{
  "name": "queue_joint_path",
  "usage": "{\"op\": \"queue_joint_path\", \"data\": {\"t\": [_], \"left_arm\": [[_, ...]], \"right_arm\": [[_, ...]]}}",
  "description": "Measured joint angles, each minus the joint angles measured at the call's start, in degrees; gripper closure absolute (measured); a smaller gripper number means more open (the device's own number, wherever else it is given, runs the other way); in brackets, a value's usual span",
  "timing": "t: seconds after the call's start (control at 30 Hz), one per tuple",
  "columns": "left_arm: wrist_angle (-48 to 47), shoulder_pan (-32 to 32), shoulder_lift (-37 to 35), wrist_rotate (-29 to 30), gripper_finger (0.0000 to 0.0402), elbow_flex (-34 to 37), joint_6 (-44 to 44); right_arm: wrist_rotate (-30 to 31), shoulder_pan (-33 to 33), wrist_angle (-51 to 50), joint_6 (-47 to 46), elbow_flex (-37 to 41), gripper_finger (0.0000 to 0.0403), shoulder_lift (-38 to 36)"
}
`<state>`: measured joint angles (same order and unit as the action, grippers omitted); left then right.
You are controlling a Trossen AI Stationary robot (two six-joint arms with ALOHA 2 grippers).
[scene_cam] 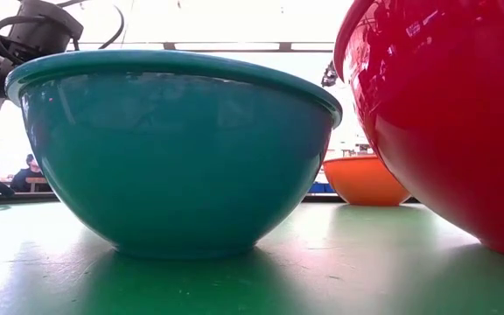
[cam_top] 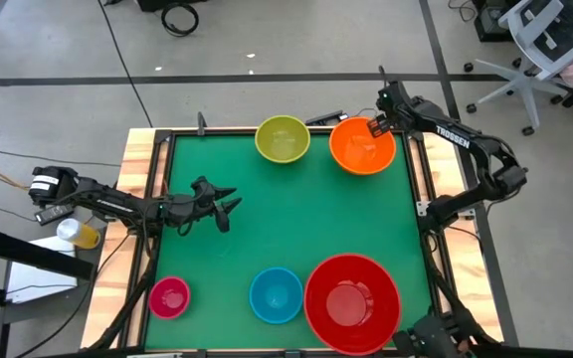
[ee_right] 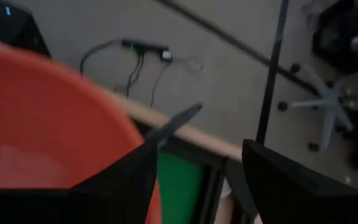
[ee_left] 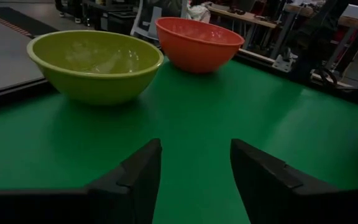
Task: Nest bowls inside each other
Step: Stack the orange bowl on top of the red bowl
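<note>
Five bowls stand upright on their bases on the green table [cam_top: 296,224]. The yellow-green bowl [cam_top: 283,138] and the orange bowl [cam_top: 362,146] are at the far edge. The pink bowl [cam_top: 169,297], the blue bowl [cam_top: 276,294] and the big red bowl [cam_top: 352,302] are at the near edge. My left gripper [cam_top: 229,204] hovers open at mid-left, pointing right across the table. My right gripper [cam_top: 374,127] is open above the orange bowl's far rim [ee_right: 114,109]; that rim lies beside one finger, not between the two.
A raised black frame [cam_top: 421,174] borders the mat. The middle of the green mat [ee_left: 185,118] is bare. Off the table, a yellow cup [cam_top: 83,235] stands at the left and an office chair [cam_top: 535,50] at the far right.
</note>
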<state>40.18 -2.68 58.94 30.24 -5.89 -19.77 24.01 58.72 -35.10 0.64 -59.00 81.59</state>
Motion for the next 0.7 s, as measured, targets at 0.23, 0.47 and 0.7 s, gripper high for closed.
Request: {"op": "queue_joint_path", "data": {"t": [0.23, 0.47, 0.7], "left_arm": [[-1.08, 0.0, 0.0, 0.0, 0.0208, 0.0, 0.0], [-1.17, 0.0, 0.0, 0.02, 0.0208, 0.0, 0.0], [-1.18, 0.0, 0.0, 0.04, 0.0208, 0.0, 1.56]], "right_arm": [[-2.71, -0.78, -0.47, -0.01, 0.04, 0.0165, 3.45], [-3.02, 0.61, 1.13, 0.37, 0.04, 0.0165, 7.49], [-12.06, 1.7, 2.09, 0.18, 0.04, 0.0175, 9.07]]}}
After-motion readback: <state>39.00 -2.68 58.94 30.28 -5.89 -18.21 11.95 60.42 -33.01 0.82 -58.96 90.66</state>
